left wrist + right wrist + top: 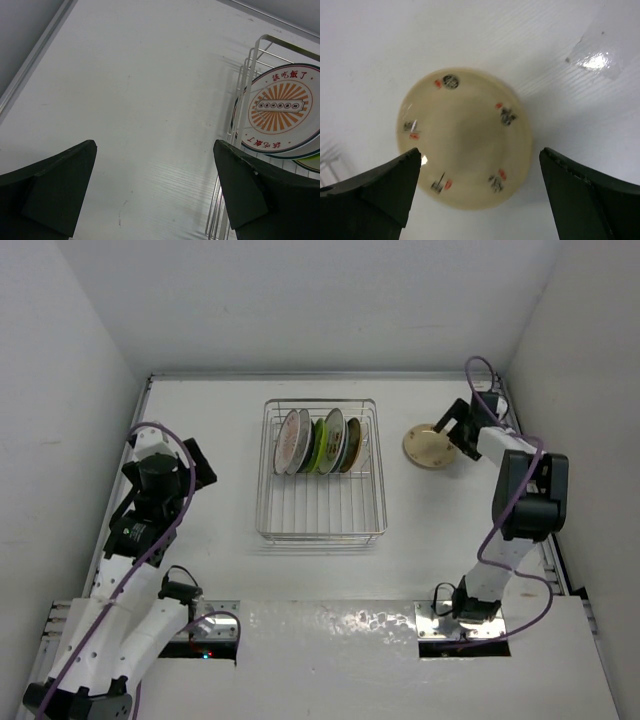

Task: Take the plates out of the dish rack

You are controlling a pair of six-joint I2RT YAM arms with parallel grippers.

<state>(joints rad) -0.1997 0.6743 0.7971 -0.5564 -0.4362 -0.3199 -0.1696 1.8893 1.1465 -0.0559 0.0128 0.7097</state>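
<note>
Right tool (479, 162), jaws apart, over cream plate (465, 125)

The cream plate (465, 140) bears red and black marks; the white plate (282, 107) shows an orange sunburst and red characters; a third plate (320, 448) is lime green.

Overhead and left wrist views share dish rack (320, 510).

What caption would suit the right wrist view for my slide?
Open right gripper over a cream plate with red and black marks, lying on the white table.
</note>
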